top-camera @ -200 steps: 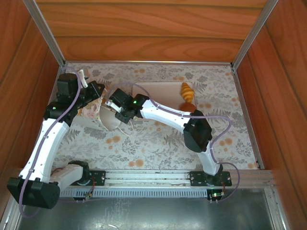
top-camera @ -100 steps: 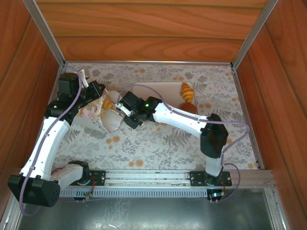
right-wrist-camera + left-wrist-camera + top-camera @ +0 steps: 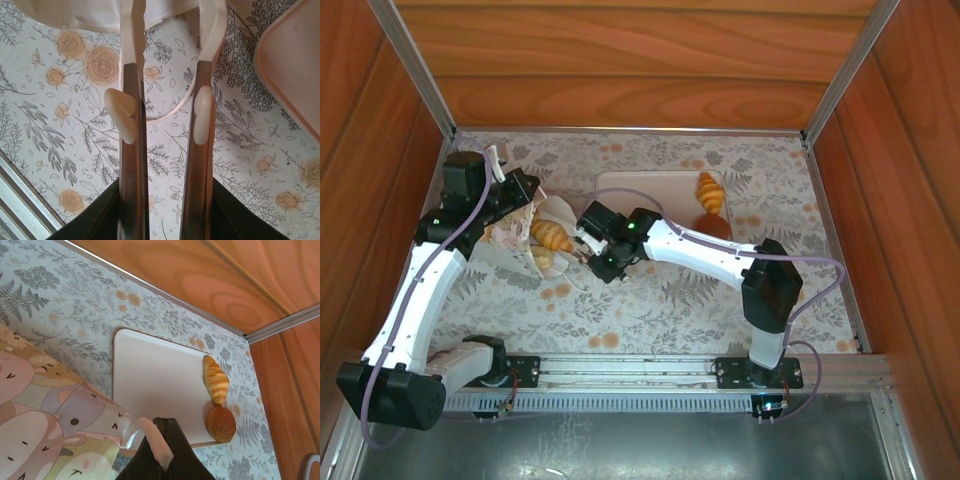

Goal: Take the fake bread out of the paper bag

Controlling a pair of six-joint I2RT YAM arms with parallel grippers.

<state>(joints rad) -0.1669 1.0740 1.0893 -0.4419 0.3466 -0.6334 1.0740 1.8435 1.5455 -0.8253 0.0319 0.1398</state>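
we pinch the rim of the paper bag (image 3: 50, 410) in the left jaws; the right jaws, half open and empty, should straddle the fake bread (image 3: 552, 236) squarely before closing.

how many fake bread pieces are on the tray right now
2: a croissant along the tray's right edge and a round brown bun at its near right corner. More may be hidden in the paper bag.

The left arm (image 3: 420, 290) reaches forward along the left side, wrist bent inward; the left gripper (image 3: 161, 452) is pinched tight on the rim of the paper bag (image 3: 50, 430); the right arm (image 3: 700, 250) stretches across to the left, elbow raised; the right gripper (image 3: 172, 20) points toward the bag's mouth, jaws parted with nothing between them.
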